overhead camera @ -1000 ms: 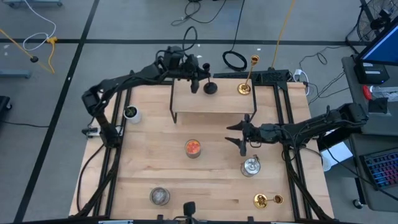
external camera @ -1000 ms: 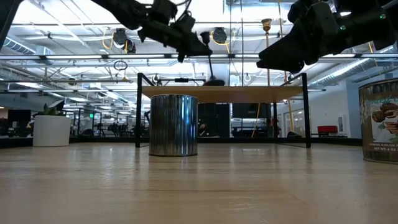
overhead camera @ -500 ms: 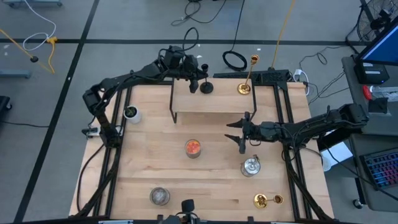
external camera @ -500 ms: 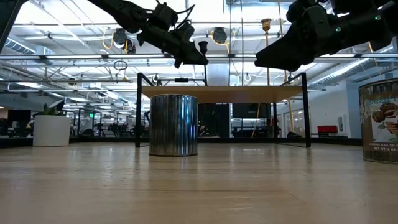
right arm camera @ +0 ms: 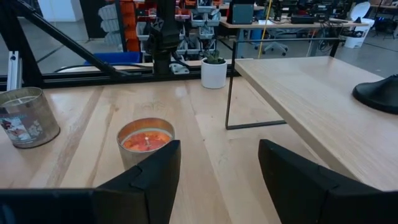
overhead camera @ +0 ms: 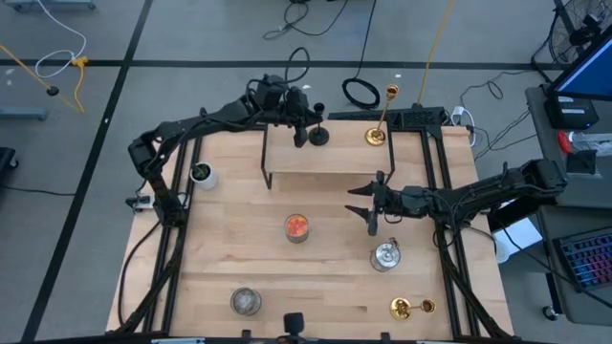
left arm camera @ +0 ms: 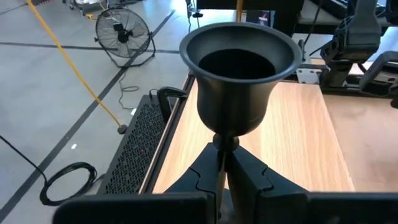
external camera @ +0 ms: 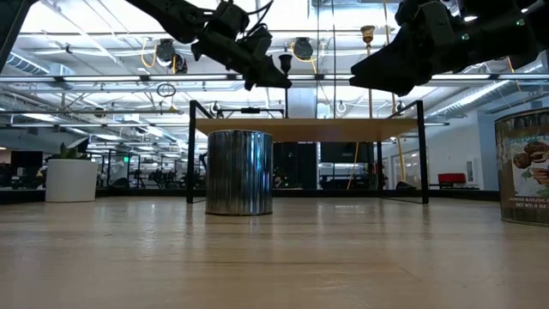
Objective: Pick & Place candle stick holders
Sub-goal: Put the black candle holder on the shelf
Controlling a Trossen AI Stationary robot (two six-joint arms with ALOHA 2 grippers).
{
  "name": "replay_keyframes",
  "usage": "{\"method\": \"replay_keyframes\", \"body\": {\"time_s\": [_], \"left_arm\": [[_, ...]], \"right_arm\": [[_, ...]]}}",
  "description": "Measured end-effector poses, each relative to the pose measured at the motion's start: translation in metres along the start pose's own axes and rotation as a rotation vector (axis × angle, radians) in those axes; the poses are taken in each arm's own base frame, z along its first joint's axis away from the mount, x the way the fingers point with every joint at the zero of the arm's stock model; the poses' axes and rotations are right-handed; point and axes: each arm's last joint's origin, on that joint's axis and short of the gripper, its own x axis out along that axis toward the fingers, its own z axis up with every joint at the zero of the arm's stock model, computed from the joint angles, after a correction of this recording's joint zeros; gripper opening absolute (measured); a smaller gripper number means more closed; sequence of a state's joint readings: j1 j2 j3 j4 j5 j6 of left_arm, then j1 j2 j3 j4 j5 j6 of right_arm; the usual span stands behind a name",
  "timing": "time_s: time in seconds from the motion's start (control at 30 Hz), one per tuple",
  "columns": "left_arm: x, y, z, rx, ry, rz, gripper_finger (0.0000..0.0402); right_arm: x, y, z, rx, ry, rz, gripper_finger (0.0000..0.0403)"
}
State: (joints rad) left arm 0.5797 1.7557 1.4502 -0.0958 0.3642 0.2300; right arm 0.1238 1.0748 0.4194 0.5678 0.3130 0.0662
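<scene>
The wooden surface (overhead camera: 220, 248) carries a raised shelf (overhead camera: 335, 158), where the left gripper (overhead camera: 300, 134) has its jaws clamped on the stem of the black candle stick holder (left arm camera: 237, 74), its base on the shelf. A thin stem under a heavy cup could twist or slip. The right gripper (overhead camera: 368, 204) hovers mid-surface, jaws apart, near the orange candle (overhead camera: 297, 227); the upright gold holder (overhead camera: 381, 119) nearby could be knocked.

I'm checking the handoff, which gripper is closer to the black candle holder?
Left. The left gripper is shut on the black candle holder over the shelf. The right gripper hangs open, off the shelf's near edge.
</scene>
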Motion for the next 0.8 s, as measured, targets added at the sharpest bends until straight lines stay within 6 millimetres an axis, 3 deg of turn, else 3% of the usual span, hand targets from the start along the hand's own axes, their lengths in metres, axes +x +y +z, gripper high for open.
{"method": "replay_keyframes", "body": {"time_s": [0.33, 0.8], "left_arm": [[0.0016, -0.0027, 0.0015, 0.009, -0.014, -0.005, 0.0043], [0.0015, -0.0012, 0.0011, 0.01, -0.001, 0.05, 0.0047]], "right_arm": [[0.0, 0.0, 0.0, 0.0, 0.0, 0.001, 0.0212], [0.0, 0.0001, 0.0, 0.03, 0.001, 0.002, 0.0212]]}}
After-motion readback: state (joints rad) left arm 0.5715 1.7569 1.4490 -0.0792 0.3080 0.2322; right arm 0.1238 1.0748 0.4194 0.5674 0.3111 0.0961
